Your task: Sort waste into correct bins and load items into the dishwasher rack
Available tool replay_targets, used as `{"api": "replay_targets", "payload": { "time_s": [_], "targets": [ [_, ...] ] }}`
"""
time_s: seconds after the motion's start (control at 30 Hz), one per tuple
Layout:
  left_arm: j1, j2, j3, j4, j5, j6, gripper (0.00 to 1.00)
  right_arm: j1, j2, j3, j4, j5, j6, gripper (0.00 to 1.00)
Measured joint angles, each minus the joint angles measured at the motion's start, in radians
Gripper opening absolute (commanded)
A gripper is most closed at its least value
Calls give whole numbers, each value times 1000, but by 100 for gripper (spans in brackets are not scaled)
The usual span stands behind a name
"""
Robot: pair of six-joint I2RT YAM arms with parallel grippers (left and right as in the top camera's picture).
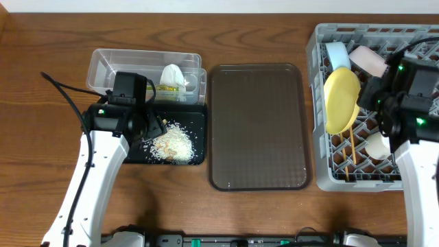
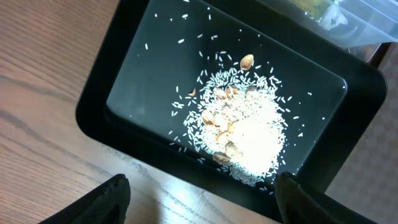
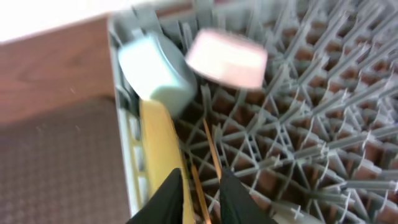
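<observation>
The grey dishwasher rack [image 1: 319, 137] holds the yellow plate [image 1: 341, 99] on edge, the light blue bowl [image 1: 337, 55], the pink-white bowl [image 1: 369, 60], the white cup [image 1: 377, 145] and the chopsticks [image 1: 351, 154]. My right gripper [image 3: 202, 186] hovers over the rack beside the plate [image 3: 158, 137], slightly open, with a chopstick [image 3: 211, 146] showing in the gap. Rice scraps [image 1: 175, 143] lie in the black tray [image 1: 199, 116]. The napkin [image 1: 171, 74] and wrapper [image 1: 168, 89] sit in the clear tub [image 1: 110, 65]. My left gripper [image 2: 202, 180] is open and empty above the tray's near edge [image 2: 99, 124].
The large brown serving tray [image 1: 257, 127] lies between the black tray and the rack. The clear tub touches the black tray's far side. Bare wooden table surrounds everything.
</observation>
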Motion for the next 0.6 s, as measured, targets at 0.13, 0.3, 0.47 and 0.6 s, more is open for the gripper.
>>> {"api": "replay_targets", "payload": {
  "time_s": [0.13,0.3,0.47,0.6],
  "targets": [
    [0,0,0,5,0,0,77,57,-53,0,9,-92,-50,32],
    [0,0,0,44,0,17,84,142,-23,1,-67,-177,-87,41],
    [0,0,0,20,0,80,85,189,69,1,-156,-201,-90,50],
    [0,0,0,-85,0,108,85,203,95,-1,-253,-169,-41,56]
  ]
}}
